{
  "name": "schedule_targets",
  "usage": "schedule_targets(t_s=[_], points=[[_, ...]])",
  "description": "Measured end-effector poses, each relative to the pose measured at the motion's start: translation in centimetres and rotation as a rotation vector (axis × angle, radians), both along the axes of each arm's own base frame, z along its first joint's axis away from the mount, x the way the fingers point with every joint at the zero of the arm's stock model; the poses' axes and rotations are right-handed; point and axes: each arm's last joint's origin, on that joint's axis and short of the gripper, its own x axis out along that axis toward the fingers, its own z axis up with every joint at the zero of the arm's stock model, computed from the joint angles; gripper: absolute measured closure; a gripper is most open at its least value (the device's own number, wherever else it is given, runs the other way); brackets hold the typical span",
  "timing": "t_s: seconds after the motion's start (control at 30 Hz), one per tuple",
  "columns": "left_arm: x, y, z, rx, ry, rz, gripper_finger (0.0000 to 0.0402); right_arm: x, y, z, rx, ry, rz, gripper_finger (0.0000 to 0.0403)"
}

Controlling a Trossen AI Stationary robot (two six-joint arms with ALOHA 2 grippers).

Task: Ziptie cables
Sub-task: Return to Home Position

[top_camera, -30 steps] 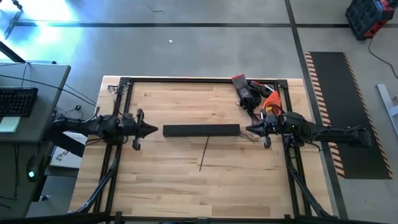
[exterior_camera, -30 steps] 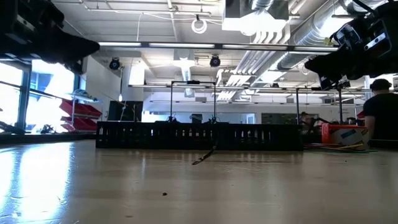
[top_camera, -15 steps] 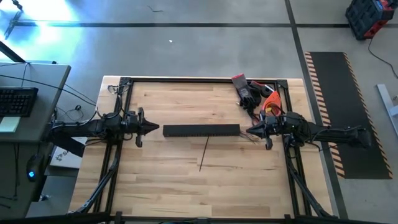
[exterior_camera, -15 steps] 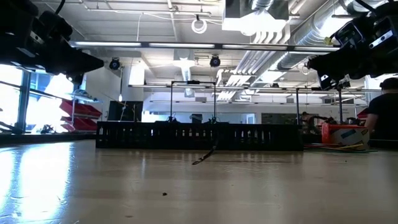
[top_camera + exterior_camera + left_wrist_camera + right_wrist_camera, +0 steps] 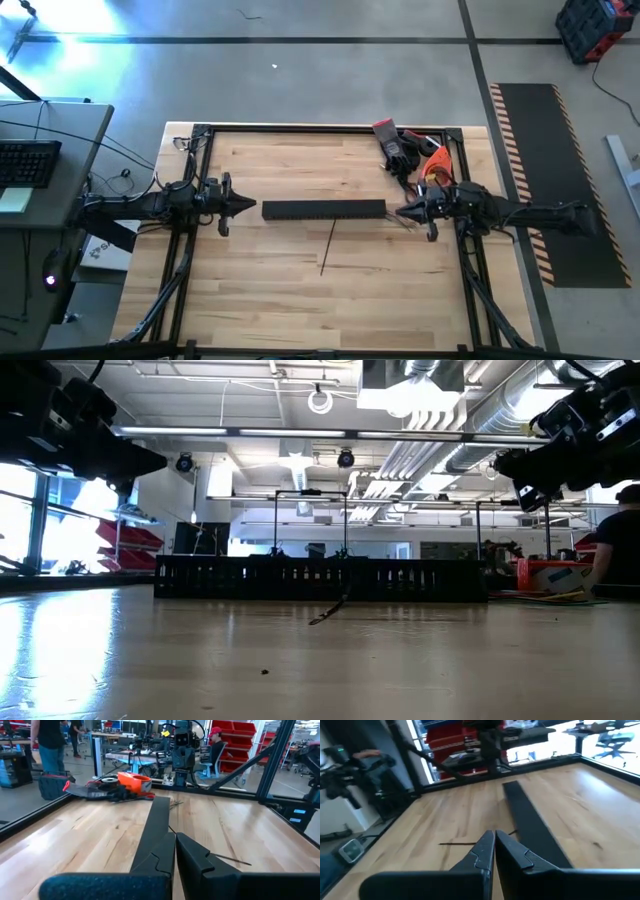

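The cables (image 5: 410,222) show only as a few thin pale strands on the table at the right end of the black slotted duct (image 5: 323,210), just under my right gripper (image 5: 400,212). In the left wrist view they are faint lines (image 5: 174,805) at the duct's far end. My right gripper (image 5: 495,840) is shut and hangs above the table (image 5: 498,460). My left gripper (image 5: 248,207) is shut too, in the air off the duct's left end (image 5: 160,460). A flat black strip (image 5: 328,248) lies on the wood on the near side of the duct.
A pile of orange, red and black tools (image 5: 410,150) sits at the table's far right corner. A black frame rail (image 5: 300,128) runs round the table's edge. Bare wood (image 5: 300,300) lies on the near side of the strip. A person (image 5: 615,540) stands beyond the table.
My left gripper has come down a little off the duct's left end and stayed shut. The right gripper, the duct, the strip and the cables stand as they did.
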Motion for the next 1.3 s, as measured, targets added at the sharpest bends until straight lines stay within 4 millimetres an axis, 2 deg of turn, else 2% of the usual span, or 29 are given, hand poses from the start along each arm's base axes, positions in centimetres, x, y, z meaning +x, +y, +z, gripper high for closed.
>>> schedule_targets(t_s=[0.2, 0.47, 0.9, 1.1, 1.3], points=[[-0.2, -0.2, 0.3, 0.001, -0.040, -0.020, 0.0402, -0.9, 1.3, 0.3, -0.010, -0.045, 0.069, 0.0403], [-0.6, -0.2, 1.2, 0.005, -0.138, -0.021, 0.0402, -1.7, 1.8, 2.1, -0.019, -0.253, 0.111, 0.0403], [-0.6, -0.1, 1.1, 0.005, -0.124, -0.012, 0.0402, -1.6, 1.7, 1.5, -0.034, -0.182, 0.103, 0.0403], [-0.6, -0.1, 0.9, 0.004, -0.110, -0.012, 0.0402, -1.5, 1.3, 1.3, -0.176, -0.172, -0.031, 0.0403], [-0.6, -0.1, 0.8, 0.004, -0.103, -0.013, 0.0402, -1.4, 1.0, 0.9, -0.140, -0.123, -0.128, 0.0403]])
